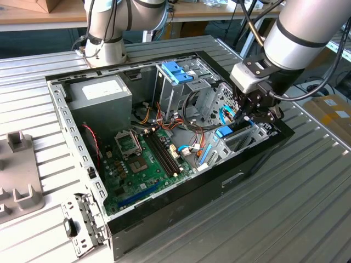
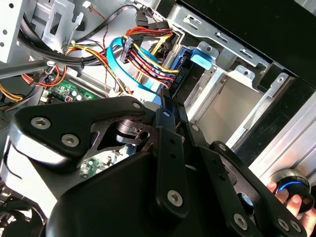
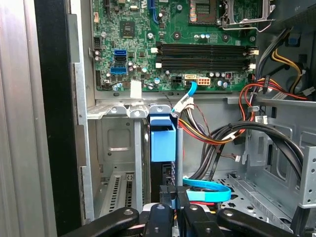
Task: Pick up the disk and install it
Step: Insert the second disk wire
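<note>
First wrist view, jaws (image 3: pixel 173 195) shut edgewise on the disk (image 3: pixel 162 143) — upright, its light-blue end beyond them, in the metal bay (image 3: pixel 116 148)

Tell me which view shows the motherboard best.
First wrist view: the motherboard faces the camera almost square-on, memory slots plain. The exterior view shows it at a slant on the floor of the case, cables over one end. The second wrist view shows small green patches past the cables.

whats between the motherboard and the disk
In the first wrist view, the drive bay's metal rail and a light-blue cable lie between the motherboard and the disk.
</note>
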`<state>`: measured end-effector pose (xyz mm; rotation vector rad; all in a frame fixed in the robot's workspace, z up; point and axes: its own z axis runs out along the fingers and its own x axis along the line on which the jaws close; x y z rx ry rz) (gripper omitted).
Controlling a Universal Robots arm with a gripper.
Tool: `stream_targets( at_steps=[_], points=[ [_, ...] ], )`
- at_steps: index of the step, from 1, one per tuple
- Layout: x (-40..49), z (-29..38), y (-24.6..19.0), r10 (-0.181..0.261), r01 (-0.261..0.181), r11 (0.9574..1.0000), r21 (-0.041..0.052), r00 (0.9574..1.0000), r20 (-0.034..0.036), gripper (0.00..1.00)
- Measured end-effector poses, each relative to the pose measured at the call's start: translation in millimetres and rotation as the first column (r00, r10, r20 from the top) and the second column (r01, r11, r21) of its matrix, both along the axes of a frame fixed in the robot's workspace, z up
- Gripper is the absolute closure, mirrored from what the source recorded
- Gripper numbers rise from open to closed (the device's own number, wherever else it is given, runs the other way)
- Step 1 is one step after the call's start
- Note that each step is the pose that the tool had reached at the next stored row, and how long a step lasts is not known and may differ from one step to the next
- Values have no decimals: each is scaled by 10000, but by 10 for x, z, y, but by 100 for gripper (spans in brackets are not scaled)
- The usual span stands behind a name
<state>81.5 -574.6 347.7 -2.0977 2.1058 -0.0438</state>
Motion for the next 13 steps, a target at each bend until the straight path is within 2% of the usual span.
stream_targets(
  at_steps=[13],
  points=[
    [0,-61,-1,0,0,10000,17,10000,0,84]
  ],
)
